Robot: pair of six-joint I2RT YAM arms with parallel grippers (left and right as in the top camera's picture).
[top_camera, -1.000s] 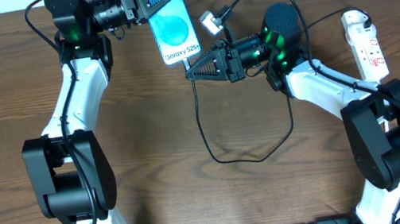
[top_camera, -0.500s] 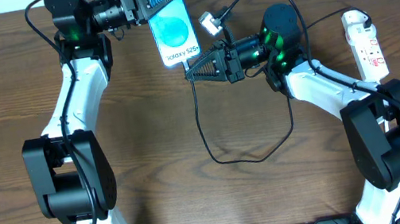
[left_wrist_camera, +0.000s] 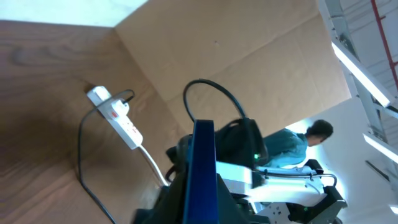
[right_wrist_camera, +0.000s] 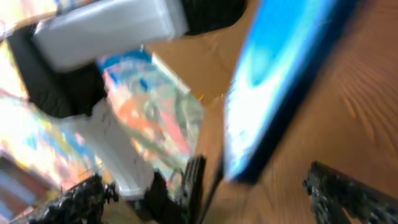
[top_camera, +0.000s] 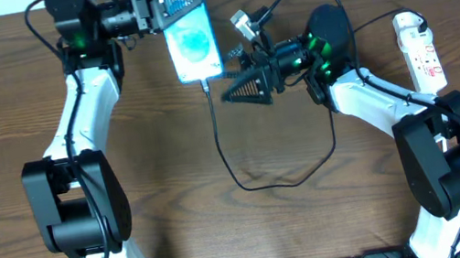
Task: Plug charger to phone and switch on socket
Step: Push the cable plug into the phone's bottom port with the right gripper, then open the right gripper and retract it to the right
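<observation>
**A:** What could go wrong from here?

**B:** The left claw (top_camera: 166, 7) clamps the phone (top_camera: 191, 41) by its top end, at the upper middle of the overhead frame and seemingly off the worktop (top_camera: 177, 202). The charger (top_camera: 235, 170) hangs from the phone's lower edge. If the phone tilts or swings, the charger's own weight could tug its tip out. I judge it seated, though the joint is too small to confirm.

**A:** And the right claw (top_camera: 241, 90)?

**B:** It is wide and holds nothing, just right of the phone's lower corner. The socket (top_camera: 421, 48) lies at the far right. Reaching for it, that arm could snag the charger's loop.

**A:** What do the wrist views add?

**B:** The left wrist view shows the phone edge-on, with the socket's white cord behind it. The right wrist view, though blurred, shows the fingers (right_wrist_camera: 351, 193) spread wide, which the overhead view also shows.
</observation>
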